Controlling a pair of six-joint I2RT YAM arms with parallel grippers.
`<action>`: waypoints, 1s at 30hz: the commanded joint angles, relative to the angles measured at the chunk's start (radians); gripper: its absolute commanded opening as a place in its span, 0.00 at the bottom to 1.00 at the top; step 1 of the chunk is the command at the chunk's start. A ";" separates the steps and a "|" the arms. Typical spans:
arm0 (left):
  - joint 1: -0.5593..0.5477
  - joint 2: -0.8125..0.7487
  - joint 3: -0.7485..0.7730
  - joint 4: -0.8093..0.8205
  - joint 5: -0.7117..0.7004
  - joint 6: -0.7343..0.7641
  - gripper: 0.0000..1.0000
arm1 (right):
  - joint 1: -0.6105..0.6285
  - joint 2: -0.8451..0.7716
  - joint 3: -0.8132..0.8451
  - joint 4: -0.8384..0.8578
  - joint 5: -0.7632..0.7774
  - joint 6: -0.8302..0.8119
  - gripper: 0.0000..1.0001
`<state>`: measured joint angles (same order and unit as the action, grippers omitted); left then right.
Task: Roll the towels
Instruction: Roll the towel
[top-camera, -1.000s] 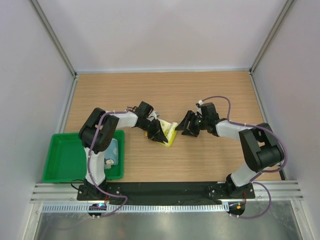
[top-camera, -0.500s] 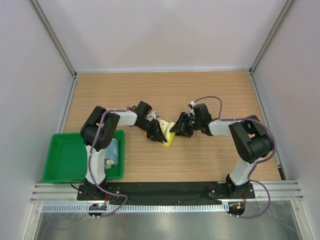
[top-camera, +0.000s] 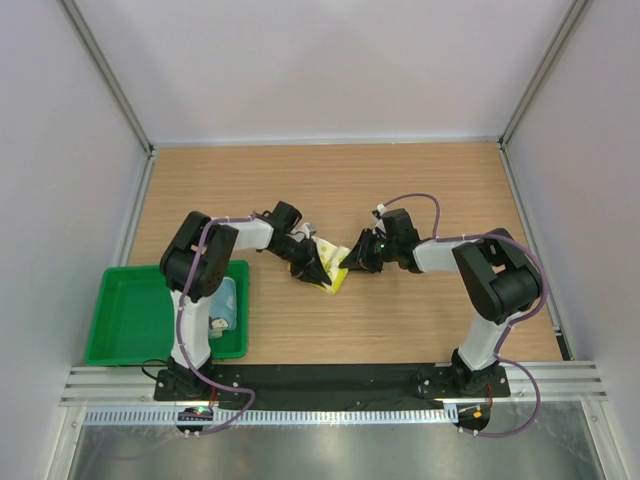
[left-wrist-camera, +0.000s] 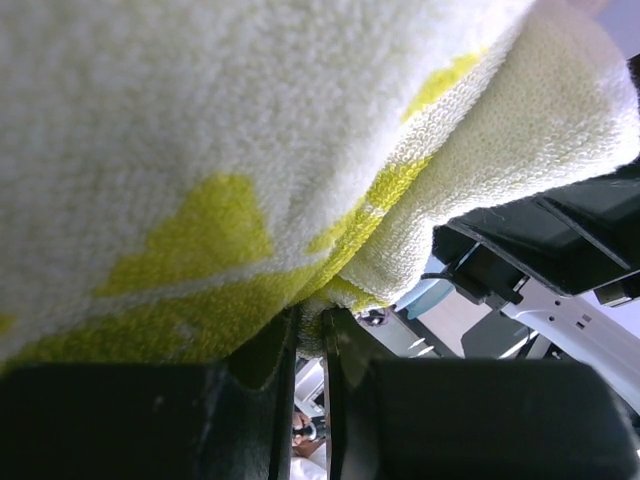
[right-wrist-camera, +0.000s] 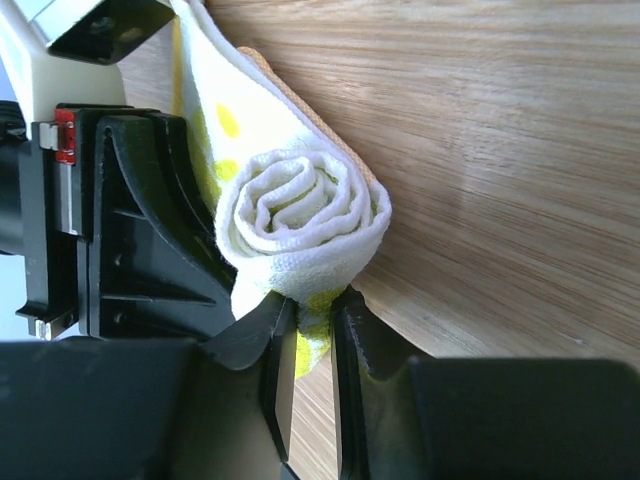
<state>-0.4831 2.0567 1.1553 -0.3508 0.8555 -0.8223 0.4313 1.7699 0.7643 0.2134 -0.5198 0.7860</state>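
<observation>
- Pinching the rolled yellow towel (right-wrist-camera: 300, 210) at the middle of the table (top-camera: 420, 190), left gripper (left-wrist-camera: 310, 325) jaws closed on its cloth.
- Clamping the roll's lower edge with the right gripper (right-wrist-camera: 315, 305), jaws closed.
- Resting the blue towel (top-camera: 228, 298) inside the green tray (top-camera: 125, 325).

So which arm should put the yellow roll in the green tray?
Left, probably. The left gripper is shut on the yellow towel, and the green tray sits right by that arm's base, far from the right gripper, which pinches the roll too.
</observation>
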 joint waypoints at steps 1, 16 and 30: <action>0.012 -0.013 0.000 -0.106 -0.209 0.077 0.07 | 0.009 0.010 0.021 -0.045 0.058 -0.004 0.20; -0.032 -0.231 0.033 -0.240 -0.421 0.242 0.24 | 0.011 0.013 0.093 -0.175 0.056 -0.011 0.20; -0.284 -0.385 0.164 -0.315 -0.823 0.417 0.24 | 0.021 0.019 0.176 -0.301 0.046 -0.050 0.19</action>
<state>-0.6777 1.7370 1.2694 -0.6388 0.2073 -0.4835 0.4442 1.7817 0.8963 -0.0330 -0.4911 0.7662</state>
